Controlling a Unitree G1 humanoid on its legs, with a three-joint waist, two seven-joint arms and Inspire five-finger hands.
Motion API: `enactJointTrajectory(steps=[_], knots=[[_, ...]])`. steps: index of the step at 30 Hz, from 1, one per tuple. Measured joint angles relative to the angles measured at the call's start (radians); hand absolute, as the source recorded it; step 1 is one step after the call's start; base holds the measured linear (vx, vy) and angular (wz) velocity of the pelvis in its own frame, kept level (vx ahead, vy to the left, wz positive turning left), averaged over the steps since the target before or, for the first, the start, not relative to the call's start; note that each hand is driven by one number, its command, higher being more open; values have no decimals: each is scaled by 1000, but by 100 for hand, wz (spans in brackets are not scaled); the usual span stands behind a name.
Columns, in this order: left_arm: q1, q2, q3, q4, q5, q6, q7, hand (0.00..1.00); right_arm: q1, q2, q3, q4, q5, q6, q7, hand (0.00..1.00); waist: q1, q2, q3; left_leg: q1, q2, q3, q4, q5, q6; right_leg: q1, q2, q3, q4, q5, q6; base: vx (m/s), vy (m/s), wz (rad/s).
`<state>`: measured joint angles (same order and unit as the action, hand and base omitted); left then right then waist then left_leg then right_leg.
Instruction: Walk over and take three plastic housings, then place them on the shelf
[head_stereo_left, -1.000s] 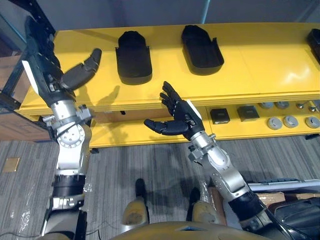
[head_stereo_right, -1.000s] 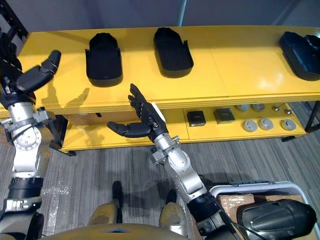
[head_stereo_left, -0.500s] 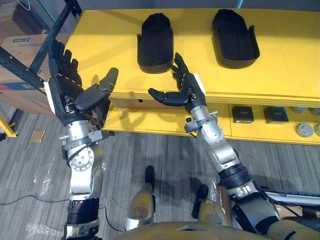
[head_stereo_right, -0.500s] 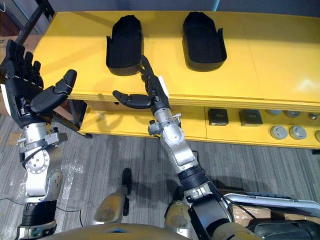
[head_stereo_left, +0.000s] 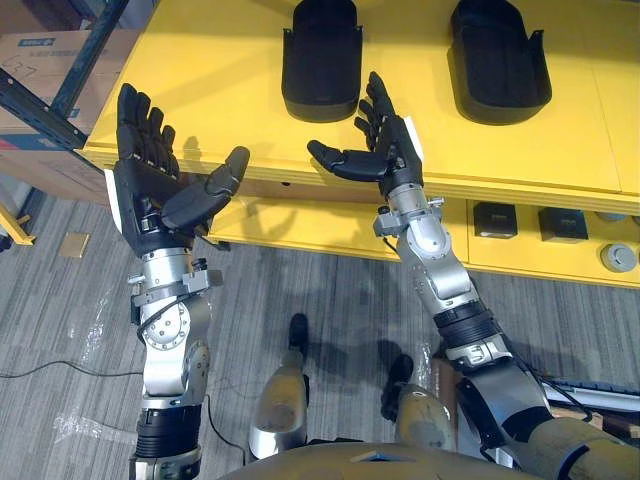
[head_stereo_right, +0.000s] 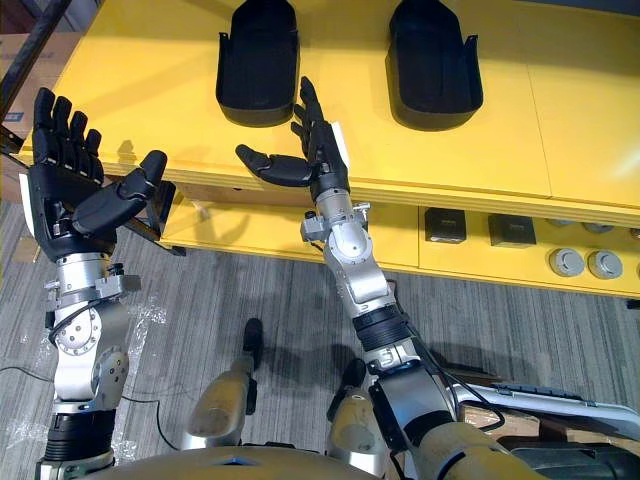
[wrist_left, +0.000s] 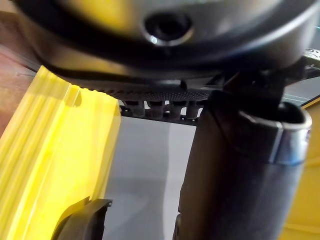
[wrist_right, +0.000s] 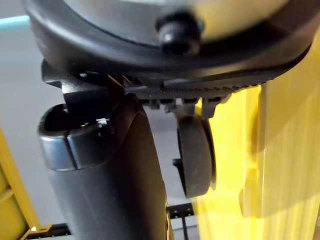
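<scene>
Now, left hand (head_stereo_left: 145, 195): raised with the palm facing inward, fingers straight and spread, thumb angled out, holding nothing; it hangs off the left front corner of the top shelf (head_stereo_left: 210, 95), apart from it.
Right hand (head_stereo_left: 388, 152): wide too, fingers straight and pointing over the shelf's front edge, thumb stretched towards the robot's left, nothing in it.
Left housing (head_stereo_left: 320, 55): black plastic, lying flat on the top shelf just beyond the right hand's fingertips, not touched.
Right housing (head_stereo_left: 498, 58): same black shape, flat on the same shelf, well to the right of that hand.
Lower shelf (head_stereo_left: 300, 228): yellow, beneath the top one; two small black boxes (head_stereo_left: 492, 218) sit on it, with grey discs (head_stereo_right: 568, 263) further right.
Left wrist view: the left thumb (wrist_left: 235, 170) stands large against the yellow shelf edge, and a dark moulded corner (wrist_left: 82, 220) shows low down; which housing it belongs to I cannot tell.
Right wrist view: the right thumb (wrist_right: 105, 175) is close up beside the yellow shelf front.
Left eye view, far left: a cardboard box (head_stereo_left: 40, 45) behind a blue rack beam (head_stereo_left: 45, 105).
Right eye view, lower right: the white rim of a crate (head_stereo_right: 520, 393).
Floor (head_stereo_left: 330, 290): grey planks.
</scene>
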<state>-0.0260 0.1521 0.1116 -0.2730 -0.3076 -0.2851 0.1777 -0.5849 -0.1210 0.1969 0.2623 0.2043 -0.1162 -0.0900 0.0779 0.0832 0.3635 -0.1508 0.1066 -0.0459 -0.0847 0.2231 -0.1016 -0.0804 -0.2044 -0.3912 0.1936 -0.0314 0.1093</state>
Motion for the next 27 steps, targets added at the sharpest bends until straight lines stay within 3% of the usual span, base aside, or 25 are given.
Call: enactJointTrajectory(steps=[17,24,27], knots=[[-1,-19,-59,1,0,30,-11,100,0,-4,11,9,0,-24,85,100,-2,-17,12,4,-4,0,0,3,2,4,-4,0,-1,2,4,-8,-42,0],[-9,-19,-66,10,4,37,-14,100,-13,-30,20,20,-3,-26,66,100,-3,-17,12,3,-4,1,-4,5,1,4,-4,0,-3,4,6,-10,-38,0],[-9,-18,-66,10,6,45,-4,100,-10,-31,22,13,-64,-27,12,100,-3,-18,12,4,-4,5,-4,5,1,4,-4,2,-5,5,7,0,0,-1]])
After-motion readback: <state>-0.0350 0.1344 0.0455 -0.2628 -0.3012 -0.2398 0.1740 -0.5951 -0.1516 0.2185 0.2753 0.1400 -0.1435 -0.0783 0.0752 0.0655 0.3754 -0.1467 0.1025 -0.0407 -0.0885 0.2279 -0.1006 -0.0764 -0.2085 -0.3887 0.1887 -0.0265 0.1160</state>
